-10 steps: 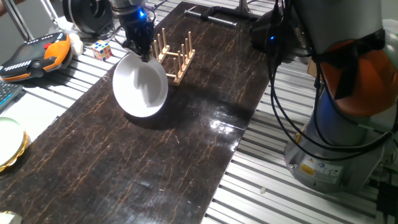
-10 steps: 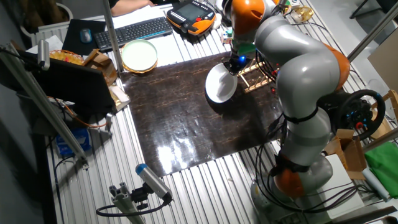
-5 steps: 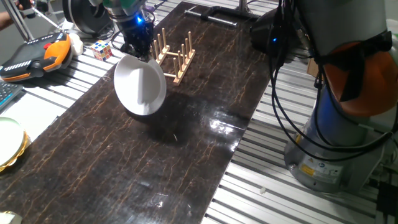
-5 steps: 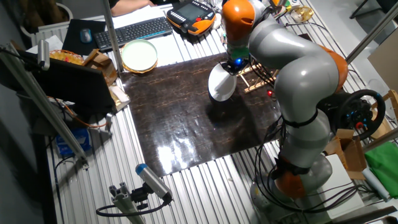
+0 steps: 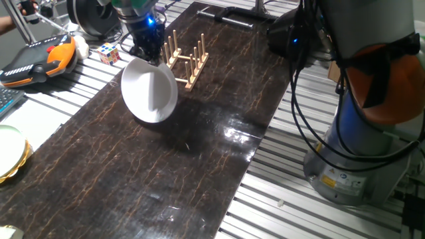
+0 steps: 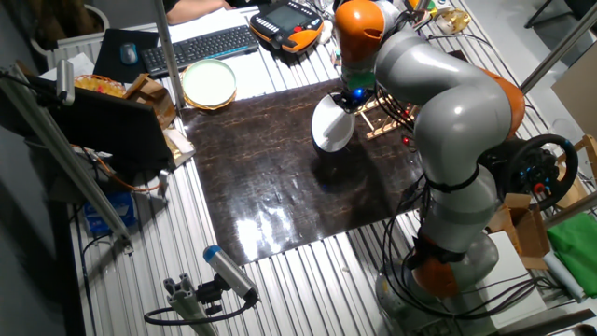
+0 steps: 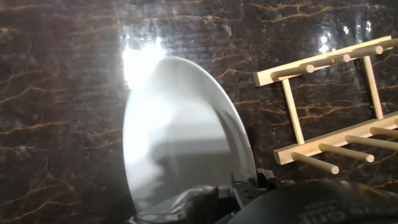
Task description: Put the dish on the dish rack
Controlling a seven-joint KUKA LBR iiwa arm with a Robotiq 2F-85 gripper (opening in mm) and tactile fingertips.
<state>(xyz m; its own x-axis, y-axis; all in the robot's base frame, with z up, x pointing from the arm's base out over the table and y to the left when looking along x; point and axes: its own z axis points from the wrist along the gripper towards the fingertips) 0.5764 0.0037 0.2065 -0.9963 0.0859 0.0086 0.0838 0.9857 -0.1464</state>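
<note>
The dish [image 5: 150,90] is a plain white round plate. My gripper [image 5: 149,54] is shut on its upper rim and holds it tilted on edge above the dark tabletop. It also shows in the other fixed view [image 6: 331,125] and fills the hand view [image 7: 180,134], where my gripper [image 7: 233,186] clamps its near rim. The dish rack [image 5: 184,56] is a small pale wooden rack with upright pegs, just right of the dish; it also shows in the other fixed view [image 6: 382,114] and at the right of the hand view [image 7: 329,106]. The dish is beside the rack, not in it.
A greenish-white plate with a yellow edge [image 5: 8,147] lies at the left, also seen in the other fixed view [image 6: 209,82]. An orange pendant [image 5: 40,56], a Rubik's cube [image 5: 109,53], a keyboard [image 6: 198,44] and the robot's base [image 5: 352,153] surround the dark mat [image 5: 166,172].
The dish has turned slightly along with the gripper, its face still showing to the camera. The rack has not moved.
</note>
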